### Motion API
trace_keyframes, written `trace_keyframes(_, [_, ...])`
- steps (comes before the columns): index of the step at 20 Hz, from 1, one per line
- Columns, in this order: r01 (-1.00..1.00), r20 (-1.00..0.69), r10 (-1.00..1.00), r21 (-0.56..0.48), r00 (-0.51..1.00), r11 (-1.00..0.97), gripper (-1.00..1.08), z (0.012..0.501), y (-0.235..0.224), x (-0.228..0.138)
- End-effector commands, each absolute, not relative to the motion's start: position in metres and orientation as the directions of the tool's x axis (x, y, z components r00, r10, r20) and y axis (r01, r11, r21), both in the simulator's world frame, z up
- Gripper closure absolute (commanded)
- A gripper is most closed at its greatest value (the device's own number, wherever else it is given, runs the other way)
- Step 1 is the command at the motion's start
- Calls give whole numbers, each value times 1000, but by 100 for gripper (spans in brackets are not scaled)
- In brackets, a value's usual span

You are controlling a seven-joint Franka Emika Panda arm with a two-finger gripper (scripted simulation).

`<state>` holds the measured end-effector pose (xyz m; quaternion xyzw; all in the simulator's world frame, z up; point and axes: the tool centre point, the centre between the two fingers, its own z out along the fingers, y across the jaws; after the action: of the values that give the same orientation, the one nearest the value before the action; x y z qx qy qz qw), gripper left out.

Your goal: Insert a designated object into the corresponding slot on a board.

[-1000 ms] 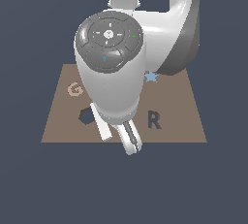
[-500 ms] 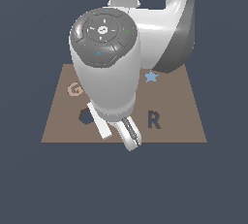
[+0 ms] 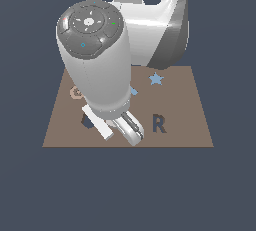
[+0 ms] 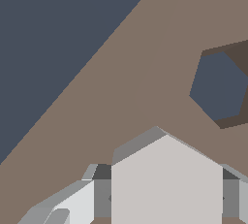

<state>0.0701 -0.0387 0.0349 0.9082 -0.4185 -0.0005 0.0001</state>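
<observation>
the pale hexagonal piece [image 4: 167,182] is held clenched in the gripper [image 4: 164,199] above the board [image 4: 145,72], but insertion into the hexagonal slot [image 4: 220,86] is not yet done.

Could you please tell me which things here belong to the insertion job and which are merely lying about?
Belonging to the job:
- pale hexagonal piece, between the fingers of the gripper
- hexagonal slot
- brown board

Lying about:
- letter-R cut-out
- blue star
- tan letter G, slightly hidden
</observation>
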Motion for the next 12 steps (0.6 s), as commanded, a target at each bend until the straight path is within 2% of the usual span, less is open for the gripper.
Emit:
trace_keyframes(1, [-712, 0, -712, 0, 703, -703, 108, 36, -46, 67])
trace_keyframes(12, [-418, 0, -418, 0, 908, -908, 108, 38, -83, 59])
